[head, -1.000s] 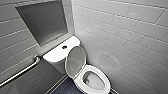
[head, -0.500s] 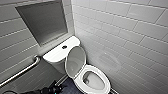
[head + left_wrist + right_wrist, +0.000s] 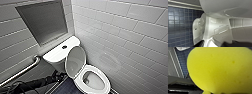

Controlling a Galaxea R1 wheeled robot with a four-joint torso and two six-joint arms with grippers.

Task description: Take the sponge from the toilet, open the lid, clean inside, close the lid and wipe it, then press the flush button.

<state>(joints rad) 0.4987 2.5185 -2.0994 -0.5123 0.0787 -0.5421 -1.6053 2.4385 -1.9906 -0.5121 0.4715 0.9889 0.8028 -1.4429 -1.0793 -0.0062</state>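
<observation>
The white toilet (image 3: 80, 83) stands in a tiled corner, its bowl showing. Its oval lid (image 3: 75, 61) is raised and leans back against the tank (image 3: 56, 55). The dark round flush button (image 3: 64, 46) sits on the flat tank top. My left arm comes in low from the left, and the left gripper (image 3: 57, 75) is beside the toilet, below the tank, open with nothing in it. The left wrist view looks down at the toilet's glossy side (image 3: 215, 27) from close by. The yellow sponge (image 3: 221, 69) looms large in the right wrist view, with my right gripper shut on it.
A metal grab bar (image 3: 22, 71) runs along the left wall under a framed grey panel. White tiled wall (image 3: 125, 37) closes in the right side. The floor is dark blue mosaic tile (image 3: 65, 87).
</observation>
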